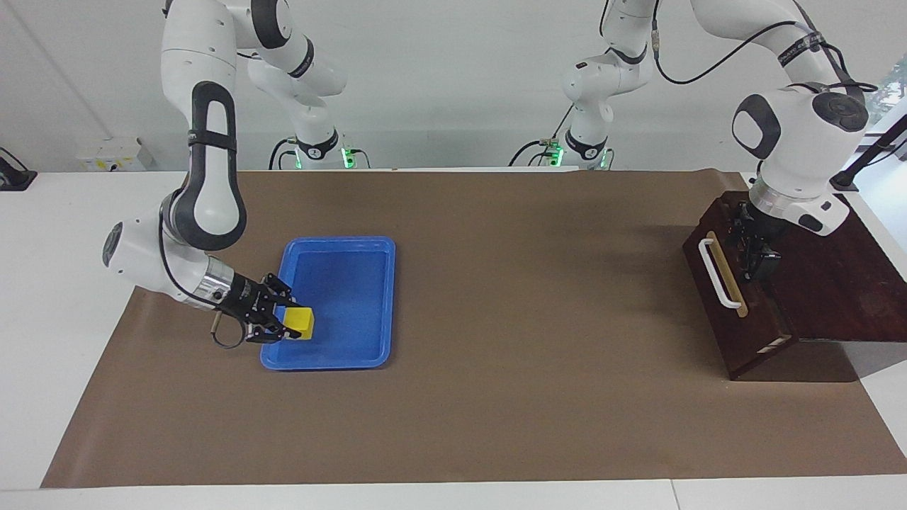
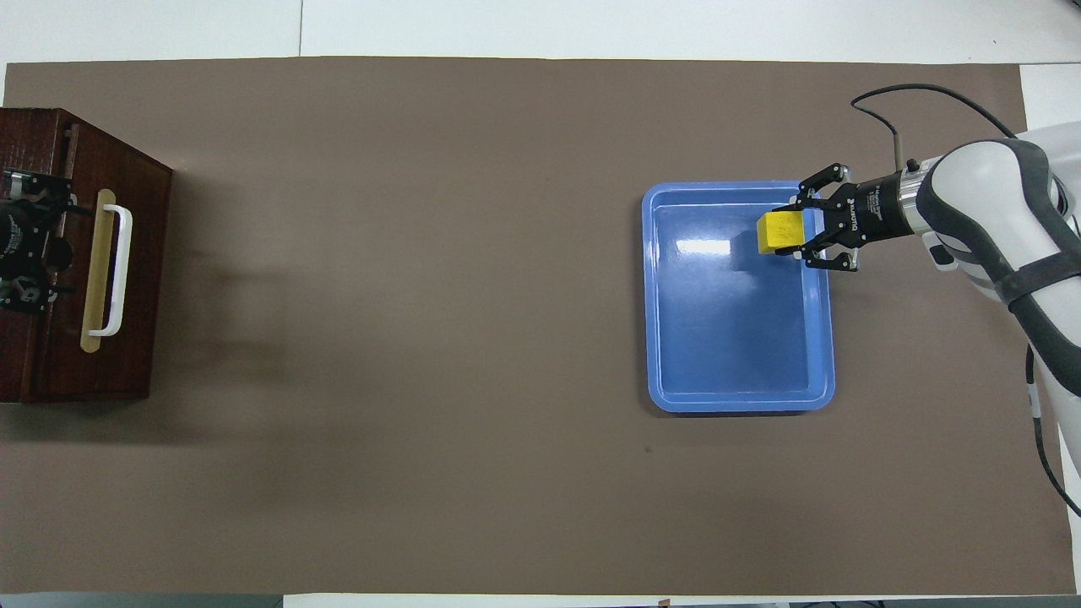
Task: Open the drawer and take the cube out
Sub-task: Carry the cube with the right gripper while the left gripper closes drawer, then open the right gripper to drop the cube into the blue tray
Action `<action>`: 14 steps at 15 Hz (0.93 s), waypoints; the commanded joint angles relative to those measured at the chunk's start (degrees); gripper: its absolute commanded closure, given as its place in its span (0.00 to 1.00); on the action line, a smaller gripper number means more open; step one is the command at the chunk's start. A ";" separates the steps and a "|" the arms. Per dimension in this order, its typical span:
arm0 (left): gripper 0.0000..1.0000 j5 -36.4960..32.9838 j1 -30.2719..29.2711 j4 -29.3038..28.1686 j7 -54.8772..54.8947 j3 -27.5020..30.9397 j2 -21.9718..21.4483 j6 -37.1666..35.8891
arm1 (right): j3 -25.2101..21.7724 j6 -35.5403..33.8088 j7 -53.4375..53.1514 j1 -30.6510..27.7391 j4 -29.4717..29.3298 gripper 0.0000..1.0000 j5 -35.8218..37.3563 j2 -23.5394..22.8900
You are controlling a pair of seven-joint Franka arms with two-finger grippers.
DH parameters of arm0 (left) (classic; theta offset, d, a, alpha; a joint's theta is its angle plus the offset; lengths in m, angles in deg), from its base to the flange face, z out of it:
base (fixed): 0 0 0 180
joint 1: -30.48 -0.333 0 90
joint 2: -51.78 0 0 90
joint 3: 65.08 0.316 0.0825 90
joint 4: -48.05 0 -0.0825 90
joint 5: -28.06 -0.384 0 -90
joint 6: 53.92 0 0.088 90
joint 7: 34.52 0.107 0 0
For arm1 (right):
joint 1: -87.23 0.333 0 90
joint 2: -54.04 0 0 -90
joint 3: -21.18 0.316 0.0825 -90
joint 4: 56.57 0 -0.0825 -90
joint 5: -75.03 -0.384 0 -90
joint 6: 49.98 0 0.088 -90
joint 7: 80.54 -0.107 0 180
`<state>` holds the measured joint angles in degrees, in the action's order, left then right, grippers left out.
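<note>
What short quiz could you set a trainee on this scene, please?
1. True or false: the cube lies loose inside the drawer.
2. Multiple choice: what holds the cube? A. the right gripper B. the drawer C. nothing
3. Fill in the blank: the cube is over the blue ____.

Key: 1. False. 2. A. 3. tray.
</note>
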<state>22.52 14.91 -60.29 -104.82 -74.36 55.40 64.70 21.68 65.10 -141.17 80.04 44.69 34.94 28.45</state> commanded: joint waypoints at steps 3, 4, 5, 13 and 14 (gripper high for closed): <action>0.00 -0.97 -2.01 1.37 6.66 -0.30 -0.64 0.38 | 0.74 0.94 3.76 -1.15 1.83 1.00 0.18 -0.16; 0.00 -0.97 -1.92 1.64 7.11 -0.39 -0.64 0.21 | 0.74 1.11 4.11 -1.41 2.45 1.00 -0.08 -0.16; 0.00 -0.97 -1.31 2.94 7.20 -0.48 -0.64 -0.58 | 0.74 1.20 4.12 -1.33 2.89 1.00 -0.08 -0.07; 0.00 -0.26 7.12 11.66 33.41 -1.62 -2.74 -14.98 | 0.56 1.46 3.50 -1.24 3.68 0.41 0.01 0.28; 0.00 0.00 7.31 11.66 39.48 -1.71 -3.53 -17.35 | 0.56 1.46 3.50 -1.15 3.60 0.22 0.18 0.28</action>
<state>22.53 21.28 -48.75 -76.13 -76.54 53.58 51.63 21.59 65.53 -138.88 79.57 47.06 34.94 27.75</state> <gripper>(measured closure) 0.000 0.414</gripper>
